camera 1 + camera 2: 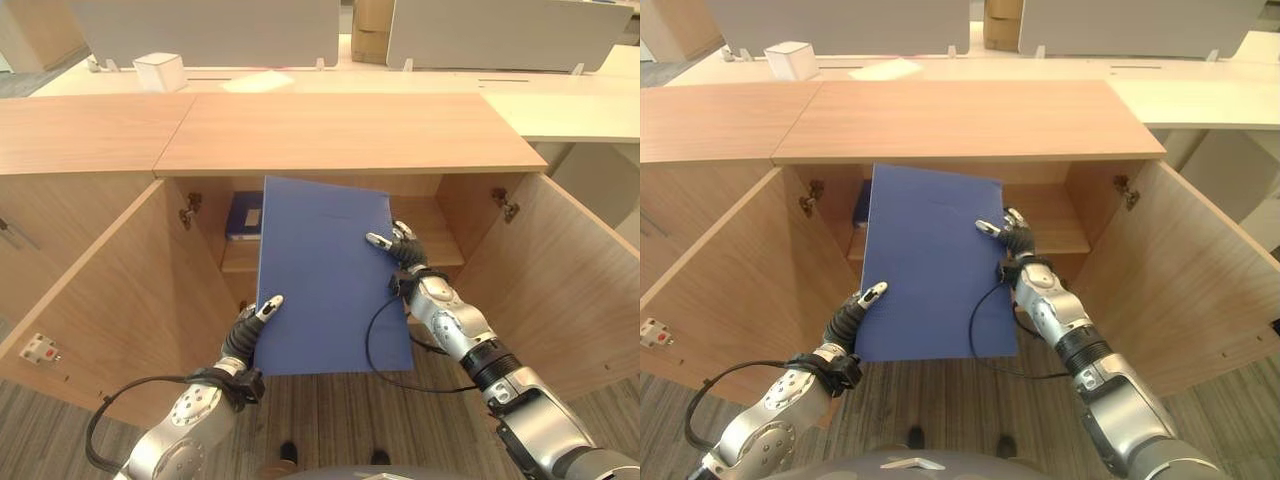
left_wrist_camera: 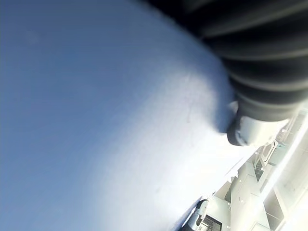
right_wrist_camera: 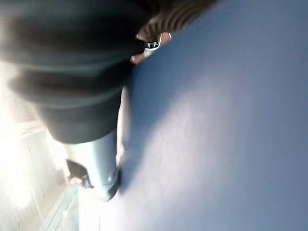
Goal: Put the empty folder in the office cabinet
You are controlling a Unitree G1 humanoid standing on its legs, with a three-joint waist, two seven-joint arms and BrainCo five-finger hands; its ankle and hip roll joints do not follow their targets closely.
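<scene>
The left hand [image 1: 250, 335] grasps and the right hand [image 1: 400, 248] is about to grasp the blue folder [image 1: 325, 275] by its side edges, thumbs on top, before the open cabinet [image 1: 350, 135].

Matt blue folder [image 1: 325, 275] — smooth plastic, wood-grain cabinet [image 1: 340, 130] — satin laminate, metal hinges [image 1: 189, 209]

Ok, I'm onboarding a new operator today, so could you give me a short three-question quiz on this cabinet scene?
1. True or false: the blue folder already lies on the shelf.
2. Which robot hand is about to grasp the folder's far right edge: A left robot hand, B right robot hand?
3. Fill in: both cabinet doors stand ____.

Key: 1 false, the left hand holds it in front of the opening; 2 B; 3 open.
</scene>
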